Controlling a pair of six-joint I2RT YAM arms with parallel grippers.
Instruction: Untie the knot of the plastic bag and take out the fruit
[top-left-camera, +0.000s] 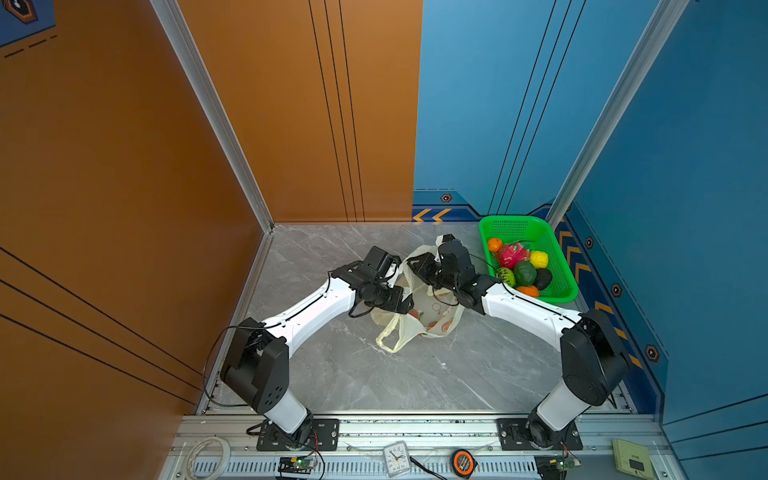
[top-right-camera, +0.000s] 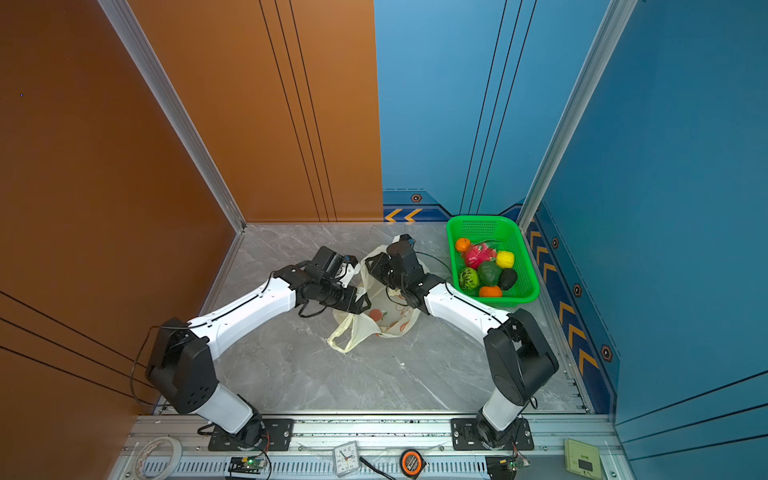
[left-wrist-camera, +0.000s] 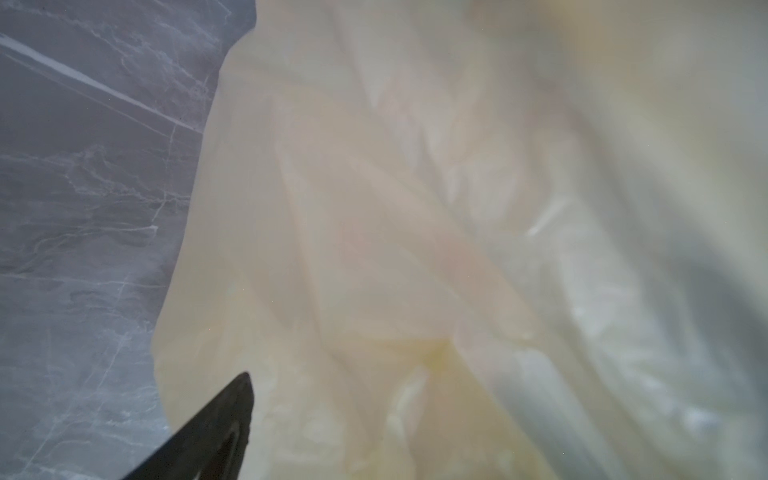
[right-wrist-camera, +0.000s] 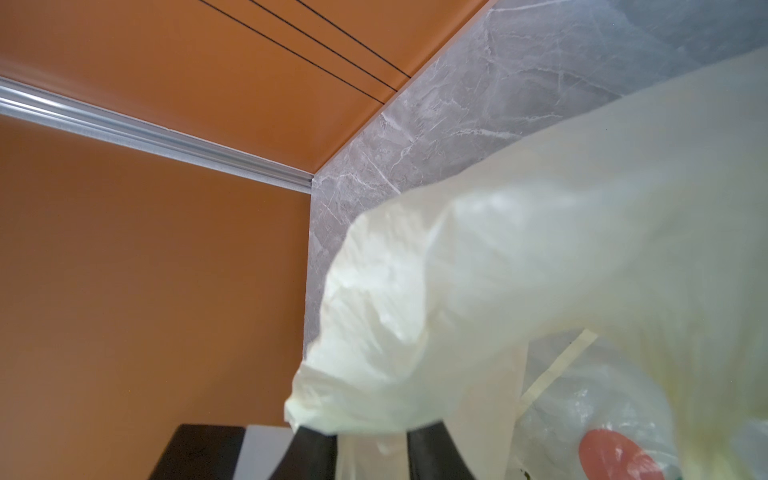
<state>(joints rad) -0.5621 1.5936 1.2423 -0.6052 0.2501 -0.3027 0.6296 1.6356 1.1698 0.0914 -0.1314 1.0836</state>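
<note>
Both top views — plastic bag (top-left-camera: 434, 323) (top-right-camera: 390, 323) lies far-to-near — left jaws spread, right jaws' hold unclear.

Fruit (top-right-camera: 488, 266) in green basket (top-right-camera: 478, 226), plastic bag (top-right-camera: 390, 320) on table (top-right-camera: 332, 382) nearby.

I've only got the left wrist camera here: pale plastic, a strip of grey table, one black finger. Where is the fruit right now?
Observer: In both top views the fruit sits in a green basket at the far right corner of the table.
Operator: And the bag itself?
Observer: The plastic bag lies crumpled around the middle of the table, just left of the basket.
Operator: What's the right gripper doing?
Observer: In the right wrist view, bag plastic runs between the fingers of the right gripper. I can't tell whether they've clamped it.
</note>
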